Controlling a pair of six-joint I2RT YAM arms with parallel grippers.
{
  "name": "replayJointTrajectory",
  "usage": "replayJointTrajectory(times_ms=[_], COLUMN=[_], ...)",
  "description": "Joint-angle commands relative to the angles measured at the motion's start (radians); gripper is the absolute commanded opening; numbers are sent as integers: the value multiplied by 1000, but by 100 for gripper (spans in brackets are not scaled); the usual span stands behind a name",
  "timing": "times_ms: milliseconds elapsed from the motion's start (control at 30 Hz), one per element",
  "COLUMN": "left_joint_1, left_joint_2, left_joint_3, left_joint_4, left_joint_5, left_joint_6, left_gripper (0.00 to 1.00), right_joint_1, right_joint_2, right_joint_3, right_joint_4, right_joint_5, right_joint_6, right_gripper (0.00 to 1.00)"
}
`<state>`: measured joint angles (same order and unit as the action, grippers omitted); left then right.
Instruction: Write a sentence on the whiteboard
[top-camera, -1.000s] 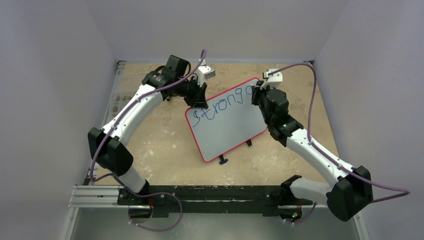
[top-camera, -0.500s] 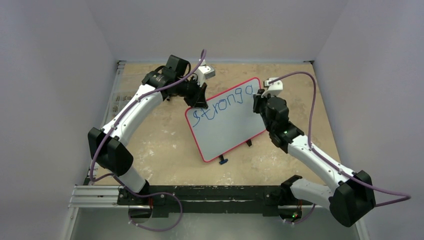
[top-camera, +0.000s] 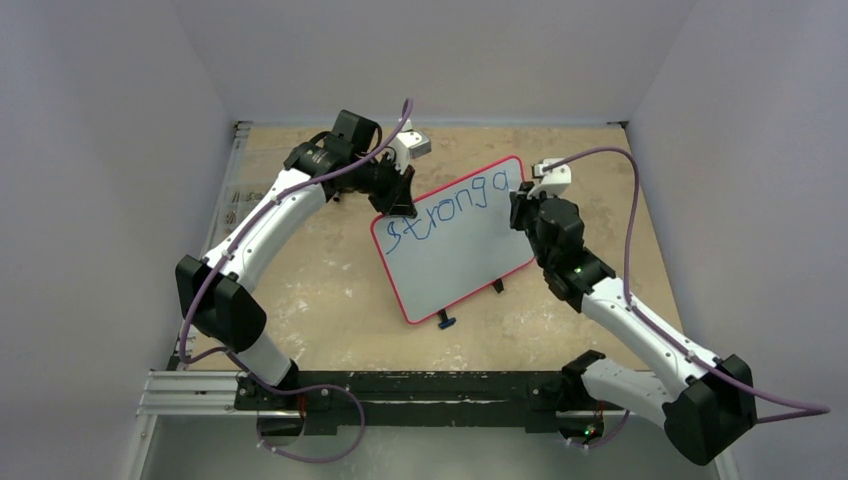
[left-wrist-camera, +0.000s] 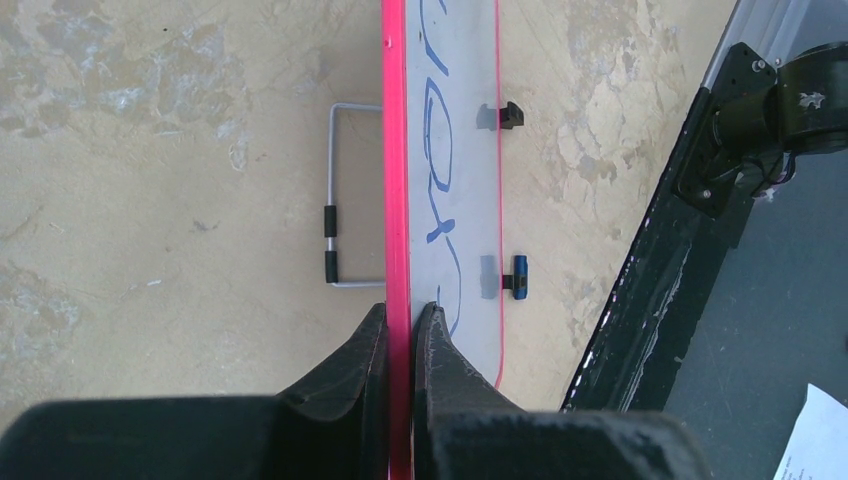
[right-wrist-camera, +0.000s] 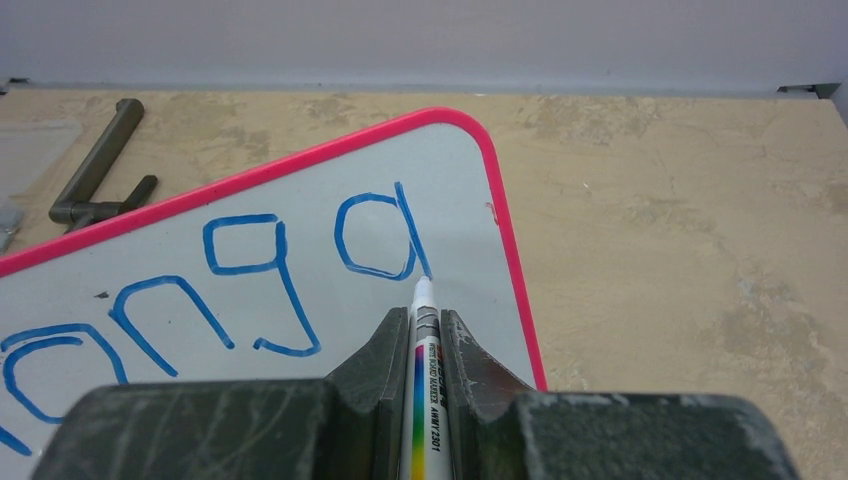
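From above, the whiteboard (top-camera: 455, 255) sits askew near the middle of the table (top-camera: 330, 290). The sentence (top-camera: 447, 211) so far runs in blue along its far edge. The left arm arcs up from its base and bends right, which brings the left gripper (top-camera: 396, 203) to the board's far-left corner. The right arm rises from its base, folds at the elbow and reaches in, so the right gripper (top-camera: 520, 200) is at the board's far-right edge.

The left wrist camera looks edge-on down the whiteboard (left-wrist-camera: 465, 150). The left gripper (left-wrist-camera: 402, 312) has its jaws pinched on the red frame, one on each face. A wire stand (left-wrist-camera: 345, 190) sticks out behind the board, and two small feet (left-wrist-camera: 510, 115) sit on its written side.

In the right wrist view, the right gripper (right-wrist-camera: 425, 320) is clamped on a marker (right-wrist-camera: 430, 420). It points at the whiteboard (right-wrist-camera: 450, 200), with its tip at the foot of the last blue letter (right-wrist-camera: 375, 235) near the board's corner.
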<state>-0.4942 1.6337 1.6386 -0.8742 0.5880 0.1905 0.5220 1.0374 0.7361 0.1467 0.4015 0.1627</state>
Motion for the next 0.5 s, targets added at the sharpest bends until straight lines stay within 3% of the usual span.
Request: replayJointTrajectory(times_ms=[0, 467], left_joint_1=[-19, -19], left_joint_2=[14, 13], left_joint_3=[-13, -13], left_joint_4=[-50, -51], left_joint_5=[-131, -131], left_joint_6=[130, 131], left_gripper=[0, 0], right_joint_1=[-1, -11], right_joint_2=[-46, 48], right_joint_3=[50, 133], right_joint_4=[3, 87], right_joint_5=[19, 39], right_joint_6=[-8, -33], right_gripper=[0, 0])
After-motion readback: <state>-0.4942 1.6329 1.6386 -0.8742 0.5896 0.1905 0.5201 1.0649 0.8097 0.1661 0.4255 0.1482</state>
